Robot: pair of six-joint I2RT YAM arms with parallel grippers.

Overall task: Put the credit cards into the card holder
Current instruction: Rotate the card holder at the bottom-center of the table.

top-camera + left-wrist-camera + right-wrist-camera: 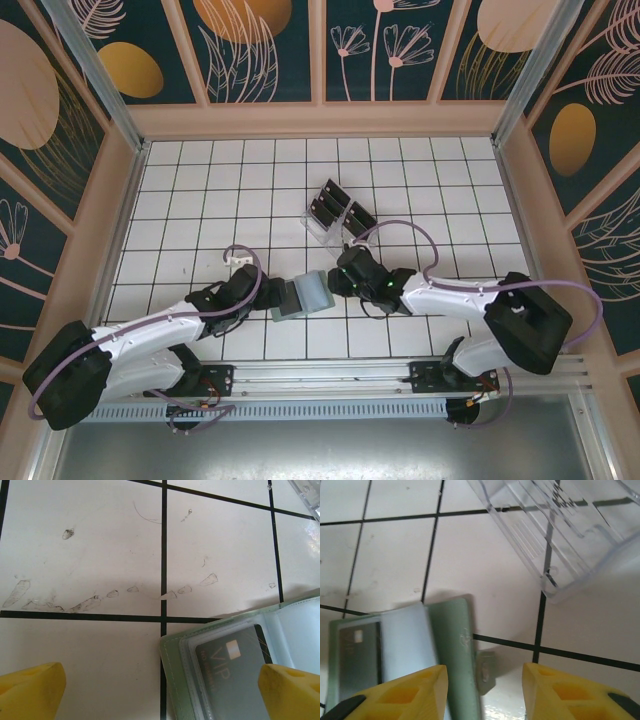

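Note:
The sage-green card holder [300, 297] lies open on the tiles between both grippers. A dark card marked VIP [232, 672] sits under its clear sleeve, and shows again as the dark card [357, 660] in the right wrist view. My left gripper [262, 292] is open, its yellow fingertips [30, 692] straddling the holder's left corner [172, 670] without touching it. My right gripper [340, 280] is closing around the holder's green flap [455, 645] and snap tab [486, 672]. More dark cards [335, 195] stand in the clear rack [330, 225].
The clear acrylic rack [560, 530] lies just beyond the right gripper, about one tile from the holder. A small white part [238, 261] sits on the left arm. Wooden walls ring the tiled floor [200, 200].

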